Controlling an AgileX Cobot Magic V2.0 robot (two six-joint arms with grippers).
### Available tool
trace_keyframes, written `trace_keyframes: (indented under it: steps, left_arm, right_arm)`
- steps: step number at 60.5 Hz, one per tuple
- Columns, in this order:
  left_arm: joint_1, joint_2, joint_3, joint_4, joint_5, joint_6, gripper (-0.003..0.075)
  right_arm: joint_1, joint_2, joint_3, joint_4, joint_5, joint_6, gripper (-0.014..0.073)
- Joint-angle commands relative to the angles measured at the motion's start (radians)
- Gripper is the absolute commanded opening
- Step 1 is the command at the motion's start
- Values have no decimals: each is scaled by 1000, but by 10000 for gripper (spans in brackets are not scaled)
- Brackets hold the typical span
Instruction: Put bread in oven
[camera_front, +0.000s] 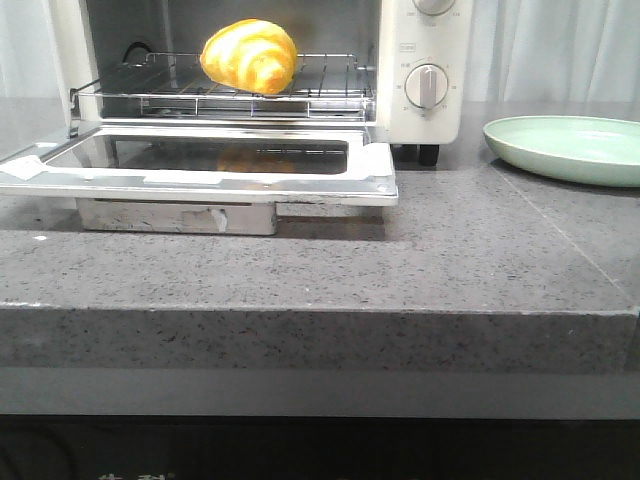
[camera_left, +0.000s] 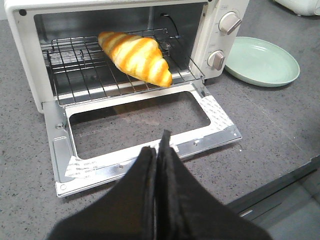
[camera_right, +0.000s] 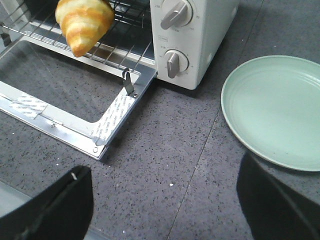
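Bread (camera_front: 249, 56) lies on the wire rack (camera_front: 330, 95) inside the oven (camera_front: 425, 60), toward the near edge of the rack, one pointed end reaching out over the rack's front bar. The oven door (camera_front: 372, 170) hangs fully open, folded down flat toward the near side over the worktop (camera_front: 420, 260). The pale green plate (camera_front: 570, 148) to the right of the oven holds nothing. Neither arm shows in the front view. The left tool (camera_left: 159, 150) hovers near the door's front edge with its two black fingers pressed together and nothing between them; the right tool (camera_right: 165, 200) has its fingers spread wide apart, empty, above the worktop between door and plate. Judging from how things lie, the placing looks done, with perhaps the door left to close. As for handling, the bread looks light and its glossy skin may be slippery; whether it is soft or rigid cannot be told. Its tapering ends would slide out of a grip, so the thick middle, taken across the short width, seems the best hold. Any nudge deeper should be gentle, since it could roll on the wires.
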Motion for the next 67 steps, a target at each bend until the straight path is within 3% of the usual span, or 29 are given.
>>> trace_keyframes:
  steps: [1, 11, 24, 31, 39, 46, 67]
  left_arm:
    - [-1, 2, -27, -9, -75, -1, -18]
    - [-1, 2, -27, -9, -75, -1, -18]
    - [-1, 2, -27, -9, -75, -1, -18]
    - [-1, 2, -27, -9, -75, -1, -18]
    - [-1, 2, -27, -9, -75, -1, -18]
    - [-1, 2, -27, -9, -75, -1, -18]
    - [-1, 2, -27, -9, -75, -1, -18]
  right_arm:
    - [-7, -94, 17, 0, -67, -13, 601]
    - [-7, -224, 51, 0, 27, -13, 601]
    - [-7, -257, 52, -8, 91, -17, 589]
    - [-7, -257, 52, -8, 93, -21, 444]
    - [-7, -257, 52, -8, 93, -21, 133]
    - [-7, -257, 52, -8, 93, -21, -71]
    - [-7, -257, 52, -12, 117, -20, -69]
